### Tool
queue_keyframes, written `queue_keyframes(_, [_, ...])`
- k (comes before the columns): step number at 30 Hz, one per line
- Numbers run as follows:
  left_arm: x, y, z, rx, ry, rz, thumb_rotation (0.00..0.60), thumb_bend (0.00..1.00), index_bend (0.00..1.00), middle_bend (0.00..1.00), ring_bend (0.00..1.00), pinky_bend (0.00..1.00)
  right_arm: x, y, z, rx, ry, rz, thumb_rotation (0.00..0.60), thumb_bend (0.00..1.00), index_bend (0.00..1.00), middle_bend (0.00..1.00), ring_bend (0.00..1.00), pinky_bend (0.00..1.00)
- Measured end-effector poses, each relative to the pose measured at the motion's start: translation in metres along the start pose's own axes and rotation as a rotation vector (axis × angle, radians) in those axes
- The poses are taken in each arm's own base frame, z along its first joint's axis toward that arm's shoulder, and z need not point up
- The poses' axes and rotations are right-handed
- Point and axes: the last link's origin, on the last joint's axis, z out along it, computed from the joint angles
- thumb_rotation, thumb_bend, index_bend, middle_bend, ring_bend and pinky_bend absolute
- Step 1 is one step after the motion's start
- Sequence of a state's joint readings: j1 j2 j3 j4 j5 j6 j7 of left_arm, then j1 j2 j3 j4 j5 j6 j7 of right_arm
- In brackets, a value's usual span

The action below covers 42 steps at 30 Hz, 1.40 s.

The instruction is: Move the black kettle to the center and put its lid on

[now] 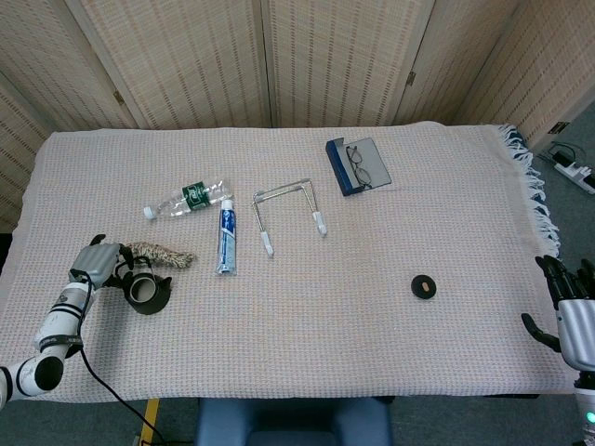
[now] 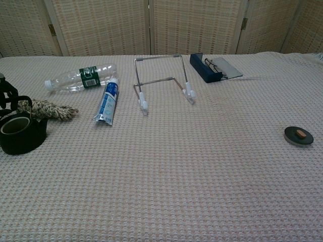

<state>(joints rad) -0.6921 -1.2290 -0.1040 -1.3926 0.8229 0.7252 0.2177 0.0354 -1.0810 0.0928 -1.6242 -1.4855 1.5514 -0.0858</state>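
The black kettle (image 1: 147,292) stands lidless on the left part of the table, also in the chest view (image 2: 20,135). My left hand (image 1: 97,261) is just left of it, its dark fingers reaching in at the wire handle (image 1: 125,271). In the chest view the left hand (image 2: 8,96) shows only at the frame edge, and whether the fingers close around the handle is not clear. The round black lid (image 1: 424,287) with its tan knob lies flat far to the right (image 2: 298,135). My right hand (image 1: 571,316) hovers off the table's right edge, fingers apart, holding nothing.
A tan fibre bundle (image 1: 160,254) lies touching the kettle's far side. Beyond it are a clear water bottle (image 1: 189,197), a toothpaste tube (image 1: 226,238), a wire stand (image 1: 290,215) and a blue glasses case (image 1: 357,165) with glasses. A woven cloth covers the table (image 1: 372,372).
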Motion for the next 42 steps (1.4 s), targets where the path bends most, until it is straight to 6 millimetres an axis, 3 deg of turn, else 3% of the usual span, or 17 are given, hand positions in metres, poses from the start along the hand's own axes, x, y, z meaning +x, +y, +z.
queue_keyframes(10, [-0.002, 0.0, -0.006, -0.035, 0.048, -0.003, 0.6, 0.59, 0.69, 0.49, 0.48, 0.01, 0.001, 0.0, 0.0, -0.002, 0.003, 0.003, 0.6, 0.28, 0.1, 0.15, 0.25, 0.02])
queue_keyframes(16, [-0.002, 0.0, -0.016, -0.078, 0.104, -0.006, 0.6, 0.63, 0.75, 0.63, 0.62, 0.21, 0.0, 0.0, -0.001, -0.002, 0.002, 0.005, 0.6, 0.28, 0.1, 0.15, 0.25, 0.02])
queue_keyframes(27, [-0.003, 0.004, -0.035, -0.179, 0.193, -0.029, 0.6, 0.64, 0.74, 0.67, 0.67, 0.23, -0.001, -0.003, -0.001, 0.006, 0.001, 0.009, 0.6, 0.28, 0.11, 0.16, 0.24, 0.02])
queue_keyframes(42, [-0.002, 0.01, -0.04, -0.242, 0.247, -0.035, 0.6, 0.67, 0.76, 0.76, 0.74, 0.27, 0.0, -0.001, -0.004, -0.002, 0.003, 0.01, 0.6, 0.28, 0.11, 0.16, 0.25, 0.02])
